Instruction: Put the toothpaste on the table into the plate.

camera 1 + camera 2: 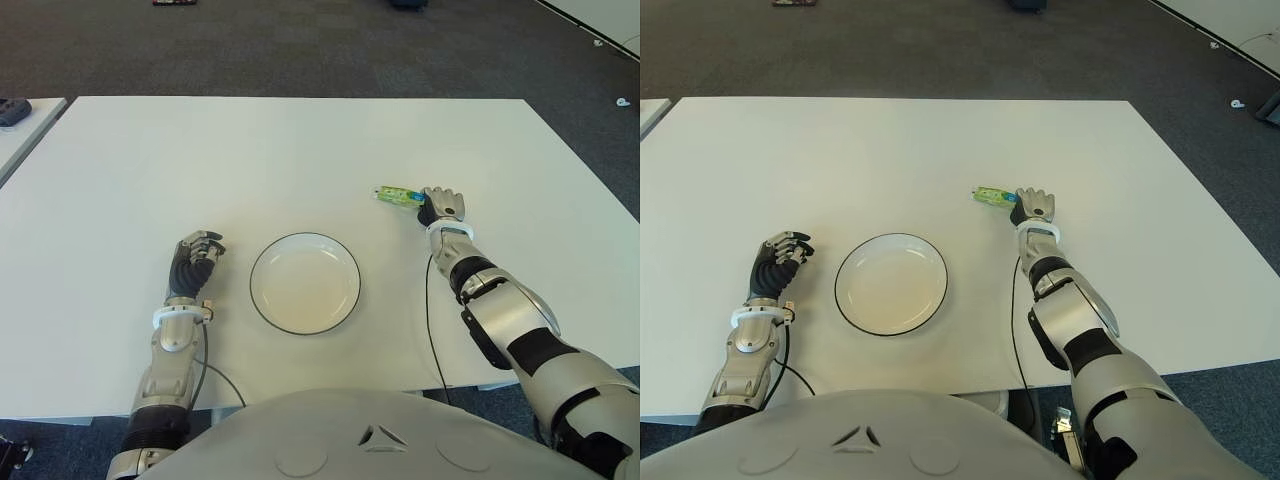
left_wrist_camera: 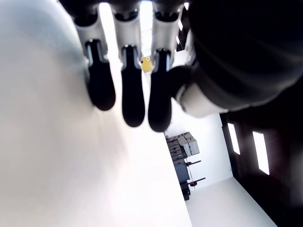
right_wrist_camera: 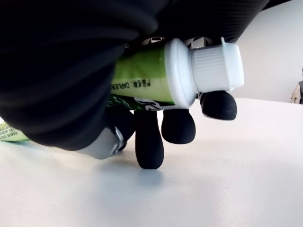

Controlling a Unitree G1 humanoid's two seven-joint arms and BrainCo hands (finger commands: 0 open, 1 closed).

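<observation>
— Out past the plate, to the robot's right, is that the toothpaste?

— Yes, the small green tube. The right hand is on it. From the head camera you see most of the tube's green body poking out beside the knuckles, but the wrist camera shows the dark fingertips curled under the tube and the white ribbed cap sticking out past them. I'd call that clamped on it.

— Lifted yet?

— Hardly, if at all. One fingertip is down at the table, and the hand sits low over it. So by my reckoning the grasp is made, and the carry and the drop are all left. The plate holds nothing.

— What's the plate like?

— Round, shallow, white with a thin dark rim, glossy; looks like ceramic or enamel. The tube is soft printed plastic with a hard white shoulder and cap. The tabletop is matt white and smooth.

— And the other arm?

— The left hand shows just left of the plate, fingers loosely curled, holding nothing.
</observation>
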